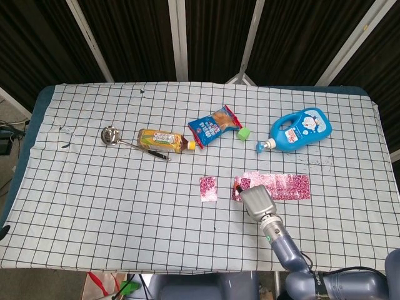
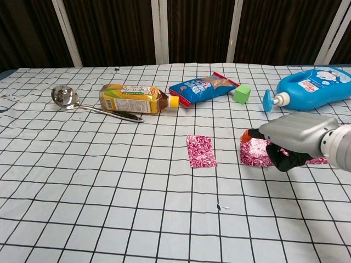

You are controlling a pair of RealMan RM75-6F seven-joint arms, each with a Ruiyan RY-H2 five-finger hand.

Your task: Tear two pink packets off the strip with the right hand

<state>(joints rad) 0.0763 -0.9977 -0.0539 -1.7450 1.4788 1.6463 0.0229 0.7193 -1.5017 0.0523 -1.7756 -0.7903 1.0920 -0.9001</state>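
- Checkered desk (image 1: 94, 206), dark slatted wall behind.
- Right robot hand (image 2: 288, 137), lower right of frame, rests on strip (image 1: 284, 186) end; whether its fingers are clamped I cannot tell.
- One torn packet (image 2: 200, 151) lies loose at centre, apart from strip.
- Judged: one done, second left.

White tablecloth (image 1: 112, 206) is gridded in black. Torn packet (image 2: 200, 151) and strip (image 1: 281, 186) are speckled pink. Detergent bottle (image 1: 301, 129) is coloured blue, cube (image 1: 244, 133) green, snack bag (image 1: 214, 124) blue-red, drink bottle (image 1: 161, 140) yellow, hand (image 2: 293, 138) silver-grey.
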